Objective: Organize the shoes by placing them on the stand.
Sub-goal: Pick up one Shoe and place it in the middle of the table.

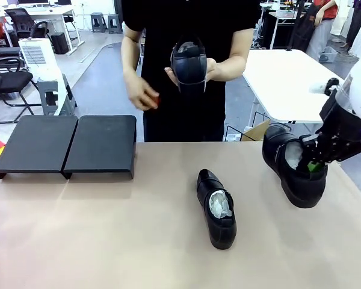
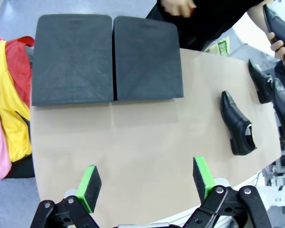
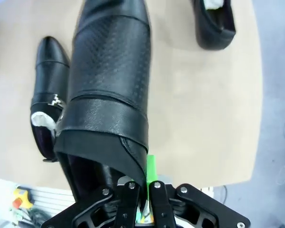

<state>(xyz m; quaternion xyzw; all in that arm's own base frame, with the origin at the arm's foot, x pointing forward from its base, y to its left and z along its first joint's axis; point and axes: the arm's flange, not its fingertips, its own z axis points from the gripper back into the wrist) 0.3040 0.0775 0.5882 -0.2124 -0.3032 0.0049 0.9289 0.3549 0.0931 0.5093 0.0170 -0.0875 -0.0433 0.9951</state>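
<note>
The stand (image 1: 69,144), two matte black sloped panels, is set side by side. A first shoe (image 1: 216,208), glossy black and paper-stuffed, is laid flat well right of the stand. A second shoe (image 1: 292,171) is held tilted farther right. A third shoe (image 1: 189,63) is raised behind the stand's right. A fourth shoe (image 2: 260,80) is laid beyond the first.

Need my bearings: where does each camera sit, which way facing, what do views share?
Front view: between the arms, facing across the table at the person; right gripper, shut on a shoe, at right.
Left wrist view: above the table, looking down past the open left gripper at the stand.
Right wrist view: looking past its own fingers along that shoe to the tabletop.
Shared: front and left wrist views show the stand and the lying shoe.
</note>
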